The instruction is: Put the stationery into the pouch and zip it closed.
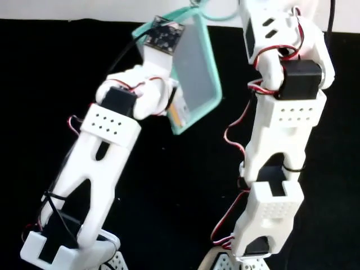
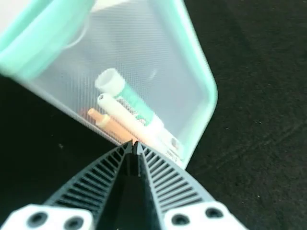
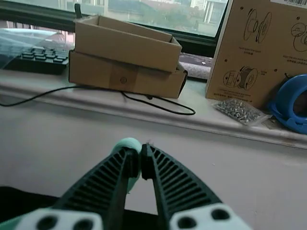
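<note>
The pouch is clear with a teal rim and hangs tilted above the black table. My left gripper is shut on its lower edge. In the left wrist view the closed tips of the left gripper pinch the pouch at its rim. Inside lie a green-and-white stick, a white pen and an orange pen. A teal loop leaves the pouch's top corner toward the right arm. My right gripper is shut on a teal pull.
The black table mat spreads below both arms. Beyond the table, the right wrist view shows a white ledge with cardboard boxes, a black cable, a bag of screws and a blue spool.
</note>
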You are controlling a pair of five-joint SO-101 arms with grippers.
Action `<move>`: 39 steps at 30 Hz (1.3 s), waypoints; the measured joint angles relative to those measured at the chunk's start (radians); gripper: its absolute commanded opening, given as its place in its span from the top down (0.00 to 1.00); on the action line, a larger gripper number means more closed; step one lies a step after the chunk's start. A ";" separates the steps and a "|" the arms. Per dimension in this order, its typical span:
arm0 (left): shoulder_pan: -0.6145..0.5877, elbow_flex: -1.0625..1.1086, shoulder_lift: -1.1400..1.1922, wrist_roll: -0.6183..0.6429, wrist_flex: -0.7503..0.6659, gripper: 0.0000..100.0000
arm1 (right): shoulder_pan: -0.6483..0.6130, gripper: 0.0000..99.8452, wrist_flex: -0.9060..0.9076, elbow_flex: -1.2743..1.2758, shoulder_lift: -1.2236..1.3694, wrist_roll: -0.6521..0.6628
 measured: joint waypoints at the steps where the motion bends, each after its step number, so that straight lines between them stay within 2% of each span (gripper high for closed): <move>1: -0.006 0.000 0.000 0.000 0.000 0.98 | 0.000 0.99 0.014 0.000 -0.009 0.015; 9: -0.011 0.000 0.000 0.000 0.000 0.98 | 0.081 0.99 0.060 0.000 -0.114 0.066; 15: -0.014 0.002 0.009 0.000 -0.003 0.98 | 0.071 0.99 0.089 0.000 -0.183 0.068; 32: -0.018 0.002 0.009 0.000 -0.074 0.98 | -0.253 0.99 0.094 0.000 -0.269 0.069; 39: -0.009 0.002 0.009 0.000 -0.083 0.98 | -0.321 0.99 0.094 -0.002 -0.273 0.069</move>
